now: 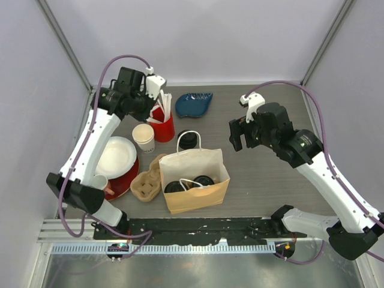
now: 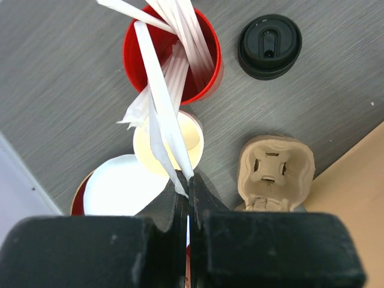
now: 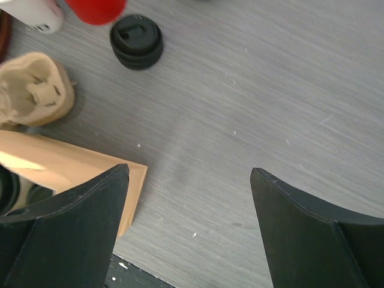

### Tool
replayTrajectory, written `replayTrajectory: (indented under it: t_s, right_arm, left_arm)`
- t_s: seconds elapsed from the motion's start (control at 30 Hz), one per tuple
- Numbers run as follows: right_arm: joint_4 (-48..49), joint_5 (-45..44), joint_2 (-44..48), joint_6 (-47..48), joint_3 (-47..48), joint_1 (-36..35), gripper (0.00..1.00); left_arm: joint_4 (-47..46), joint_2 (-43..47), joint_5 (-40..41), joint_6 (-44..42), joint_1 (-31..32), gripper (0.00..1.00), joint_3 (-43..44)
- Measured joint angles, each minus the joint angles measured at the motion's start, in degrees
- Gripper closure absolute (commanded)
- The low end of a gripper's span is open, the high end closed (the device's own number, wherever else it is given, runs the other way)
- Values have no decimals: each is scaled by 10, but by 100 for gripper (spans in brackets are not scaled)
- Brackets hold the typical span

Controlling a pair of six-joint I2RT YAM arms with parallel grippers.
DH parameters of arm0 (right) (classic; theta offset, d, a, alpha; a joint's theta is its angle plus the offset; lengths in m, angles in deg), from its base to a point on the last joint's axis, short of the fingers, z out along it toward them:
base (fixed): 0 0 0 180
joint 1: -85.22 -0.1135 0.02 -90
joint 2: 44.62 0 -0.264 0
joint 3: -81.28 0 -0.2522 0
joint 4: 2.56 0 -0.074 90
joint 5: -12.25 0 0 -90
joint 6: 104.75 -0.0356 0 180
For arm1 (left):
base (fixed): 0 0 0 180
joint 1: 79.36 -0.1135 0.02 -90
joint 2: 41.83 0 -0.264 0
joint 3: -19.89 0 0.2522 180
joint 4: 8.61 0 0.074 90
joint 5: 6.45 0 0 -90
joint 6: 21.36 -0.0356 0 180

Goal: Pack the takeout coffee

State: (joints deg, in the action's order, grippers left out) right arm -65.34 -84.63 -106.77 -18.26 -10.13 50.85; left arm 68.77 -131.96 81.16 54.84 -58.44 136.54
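Left gripper [image 2: 187,183] clenched on a white stick [image 2: 162,114] from the red cup [image 2: 135,54], far-left worktop. Right gripper [image 3: 189,173] spread wide, empty. Two lidded coffee cups [image 1: 175,186] inside the paper bag [image 1: 198,198], near edge, centre.

Fingers [image 2: 165,211] pinching white stick [image 2: 161,108], red cup [image 2: 133,67] beyond, lidless paper cup [image 2: 144,147], black lid [image 2: 270,47]

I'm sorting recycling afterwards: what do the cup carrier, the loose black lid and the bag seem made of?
Cup carrier: moulded pulp, likely; matte, fibrous tan.
Loose black lid: plastic, apparently; smooth, faint sheen.
Bag: kraft paper; matte brown, folded edges.
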Motion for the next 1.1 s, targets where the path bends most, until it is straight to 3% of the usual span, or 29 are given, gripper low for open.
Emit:
replayTrajectory:
  t_s: [0.2,0.63,0.87,1.1]
  right_arm:
    - [-2,29,-1,19,68,0,13]
    - [2,85,-2,35,81,0,17]
    - [141,199,-17,94,99,-13,18]
    - [270,249,-143,226,192,-100,11]
  left_arm:
    - [18,54,-9,-13,1,100,28]
    - [18,39,-34,-27,1,100,29]
    - [17,98,-58,-28,1,100,30]
    - [23,149,-98,-33,1,100,47]
